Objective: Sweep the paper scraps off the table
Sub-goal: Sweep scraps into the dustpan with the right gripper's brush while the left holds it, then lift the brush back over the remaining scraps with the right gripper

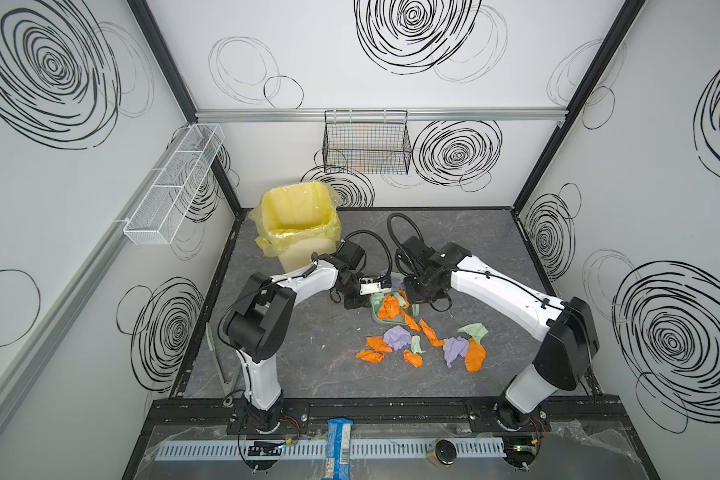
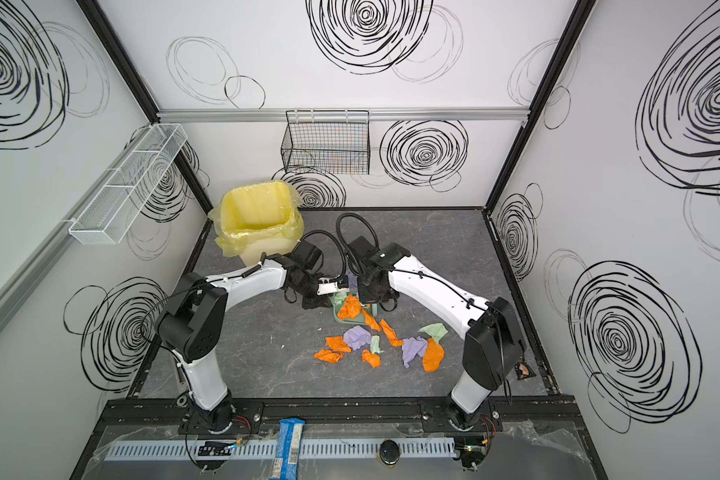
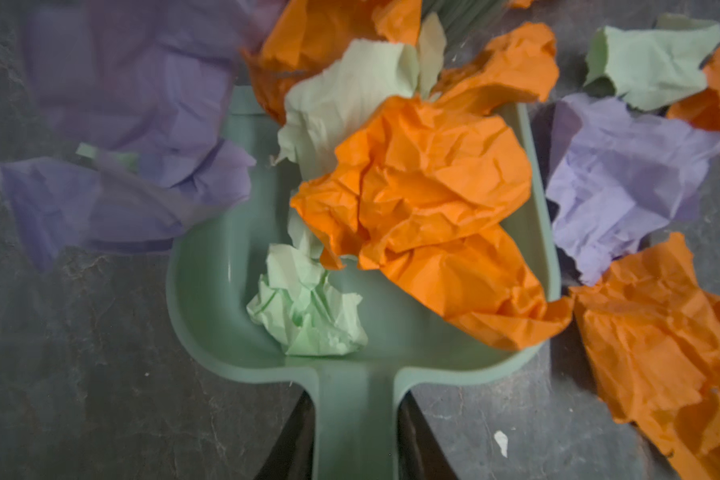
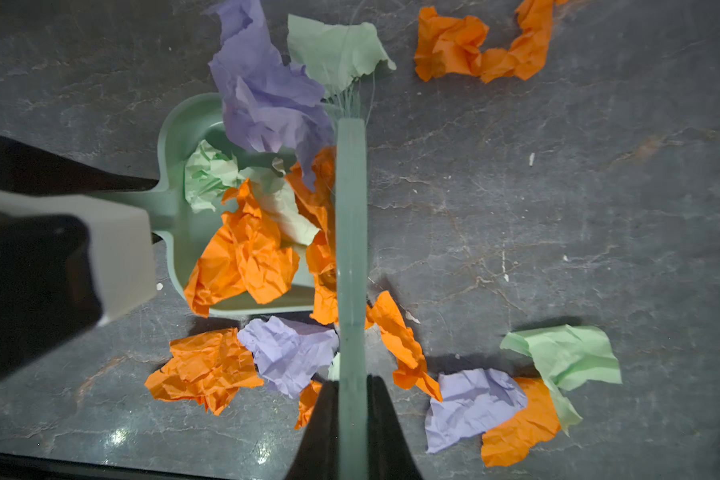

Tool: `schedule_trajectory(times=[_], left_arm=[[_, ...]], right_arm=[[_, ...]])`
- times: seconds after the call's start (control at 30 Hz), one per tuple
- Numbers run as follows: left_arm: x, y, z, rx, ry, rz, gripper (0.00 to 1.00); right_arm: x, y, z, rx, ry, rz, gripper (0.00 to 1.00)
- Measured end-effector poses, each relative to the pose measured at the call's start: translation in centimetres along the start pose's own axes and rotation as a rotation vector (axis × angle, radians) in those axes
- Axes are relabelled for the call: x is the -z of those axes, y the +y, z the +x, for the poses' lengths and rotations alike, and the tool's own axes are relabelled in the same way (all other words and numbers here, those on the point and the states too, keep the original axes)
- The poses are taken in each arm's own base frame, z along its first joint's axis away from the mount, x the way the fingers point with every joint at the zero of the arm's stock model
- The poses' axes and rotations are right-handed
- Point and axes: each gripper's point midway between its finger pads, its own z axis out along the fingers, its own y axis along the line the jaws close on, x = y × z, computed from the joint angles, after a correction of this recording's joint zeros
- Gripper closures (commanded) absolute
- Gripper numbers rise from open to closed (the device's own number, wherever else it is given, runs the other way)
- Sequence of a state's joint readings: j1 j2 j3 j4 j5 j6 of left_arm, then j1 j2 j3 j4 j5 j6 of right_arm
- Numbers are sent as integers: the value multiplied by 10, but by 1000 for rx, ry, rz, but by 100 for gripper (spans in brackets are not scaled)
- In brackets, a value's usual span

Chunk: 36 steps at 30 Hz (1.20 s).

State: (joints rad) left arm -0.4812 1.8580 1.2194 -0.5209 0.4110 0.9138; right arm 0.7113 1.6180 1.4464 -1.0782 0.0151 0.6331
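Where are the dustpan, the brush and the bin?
dustpan [image 3: 356, 415], left wrist view, on its handle
brush [image 4: 351, 228], right wrist view, on its back
bin [image 1: 304, 257], in a top view, on its front wall

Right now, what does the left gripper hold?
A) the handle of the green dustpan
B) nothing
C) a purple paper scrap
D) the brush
A: in the left wrist view the left gripper is closed with one jaw on each side of the handle of the dustpan, and paper scraps lie in the pan.
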Motion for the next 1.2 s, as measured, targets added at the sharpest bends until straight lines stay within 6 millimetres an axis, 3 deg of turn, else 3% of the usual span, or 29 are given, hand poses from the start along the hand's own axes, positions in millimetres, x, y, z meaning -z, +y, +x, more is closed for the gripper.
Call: schedule_trajectory(times=[0.23,0.43,0.7,1.0,1.2], left_arm=[[6,9,6,46,-30,-3,100],[9,13,4,66,-58,-6,100],[12,17,-9,65,-124,-19,100],[47,16,-35,31,-217,-64,100],[52,16,-34,21,-213,-74,100]], right_arm=[[37,-38,-7,-73,-61,26,100],[50,-72,-6,-137,-94,44,100],[40,-108,-2,-177,-66,105,100],[18,-133,15,-195,-4,130,100],[20,-149,5,-196,-22,161,100]])
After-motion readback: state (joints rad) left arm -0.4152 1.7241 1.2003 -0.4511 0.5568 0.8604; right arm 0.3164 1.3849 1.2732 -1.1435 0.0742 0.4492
